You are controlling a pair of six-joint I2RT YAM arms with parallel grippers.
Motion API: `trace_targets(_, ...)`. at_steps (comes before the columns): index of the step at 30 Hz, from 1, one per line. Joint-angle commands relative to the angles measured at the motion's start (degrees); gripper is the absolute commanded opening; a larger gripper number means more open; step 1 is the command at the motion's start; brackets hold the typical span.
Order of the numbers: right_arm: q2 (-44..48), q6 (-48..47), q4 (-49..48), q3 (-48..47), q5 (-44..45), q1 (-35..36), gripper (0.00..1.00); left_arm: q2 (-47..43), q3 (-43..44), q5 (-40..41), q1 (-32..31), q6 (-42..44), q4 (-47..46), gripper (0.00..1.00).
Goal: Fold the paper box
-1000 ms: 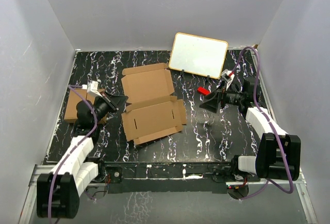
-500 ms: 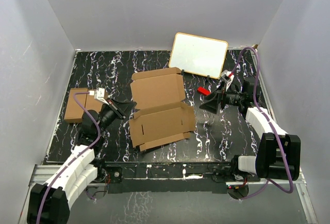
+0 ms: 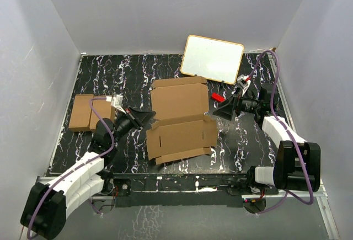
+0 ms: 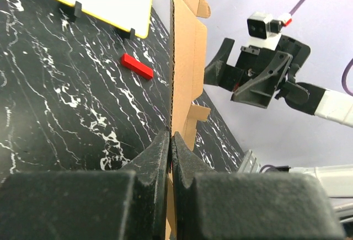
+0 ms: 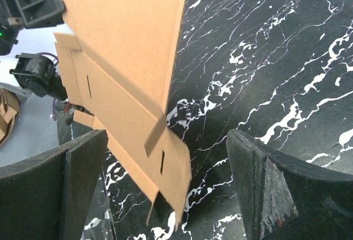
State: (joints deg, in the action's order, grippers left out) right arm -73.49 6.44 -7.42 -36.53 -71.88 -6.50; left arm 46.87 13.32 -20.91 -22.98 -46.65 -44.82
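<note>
Pinching creased brown paper box

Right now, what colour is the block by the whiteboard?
Red; the block shows best in left wrist view.

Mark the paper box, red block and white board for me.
paper box [image 3: 179, 99]: top view, centre of its far panel.
red block [image 4: 137, 66]: left wrist view, middle of its top face.
white board [image 3: 212, 59]: top view, centre of the white face.
</note>
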Motion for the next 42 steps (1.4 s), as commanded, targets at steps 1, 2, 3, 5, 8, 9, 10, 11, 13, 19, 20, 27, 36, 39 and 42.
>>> trace_targets(1, -0.27, 4.28, -8.19, 0.07, -2.90, -0.24, 0.99, 2.62, 2.69, 2.86, -4.94, 1.95, -6.44, 0.00)
trace_targets(2, -0.29, 4.80, -8.54, 0.06, -3.15, -0.19, 0.99, 3.34, 2.91, 3.58, -5.95, 2.45, -6.80, 0.00)
trace_targets(3, -0.33, 5.76, -8.91, 0.06, -3.54, -0.18, 0.99, 3.94, 3.12, 4.34, -6.96, 2.84, -7.05, 0.00)
trace_targets(5, -0.21, 6.59, -9.46, 0.19, -3.49, 0.05, 0.99, 5.14, 3.69, 5.44, -8.65, 3.65, -7.71, 0.00)
trace_targets(8, -0.33, 7.01, -9.43, 0.39, -0.02, 0.26, 1.00, 6.89, 4.43, 6.68, -10.79, 4.36, -8.62, 0.00)
trace_targets(9, -0.52, 6.97, -9.33, 0.41, 1.26, 0.26, 0.99, 7.47, 4.70, 6.93, -11.23, 4.56, -8.96, 0.00)
trace_targets(10, -0.75, 6.82, -8.86, 0.15, 2.32, 0.26, 0.99, 7.99, 4.89, 7.20, -11.86, 4.68, -9.22, 0.00)
trace_targets(11, -1.03, 6.37, -8.02, -0.12, 3.03, 0.26, 0.98, 8.40, 5.02, 7.46, -12.34, 4.80, -9.56, 0.00)
trace_targets(13, -1.44, 6.48, -7.60, -0.38, 2.80, 0.26, 0.96, 9.16, 5.10, 7.99, -13.16, 4.90, -10.31, 0.00)
trace_targets(19, -0.90, 8.62, -10.14, 0.38, -0.34, 0.35, 0.75, 10.60, 5.43, 9.11, -15.08, 5.42, -11.34, 0.00)
trace_targets(20, -0.87, 8.78, -10.29, 0.36, -0.60, 0.35, 0.70, 10.76, 5.55, 9.19, -15.22, 5.57, -11.34, 0.00)
trace_targets(27, -0.95, 9.39, -11.26, 0.42, -2.57, 0.46, 0.40, 11.06, 5.22, 9.93, -15.77, 5.58, -11.60, 0.00)
trace_targets(36, -0.87, 9.86, -12.02, -0.09, -5.64, 0.45, 0.18, 11.28, 4.58, 10.42, -15.87, 5.60, -11.39, 0.00)
trace_targets(39, -0.46, 9.32, -12.24, -0.24, -6.76, 0.44, 0.12, 11.97, 4.18, 10.46, -15.87, 5.61, -11.18, 0.00)
trace_targets(42, 0.18, 8.05, -11.91, -0.56, -8.40, 0.40, 0.08, 12.83, 3.70, 10.38, -15.87, 5.49, -11.44, 0.00)
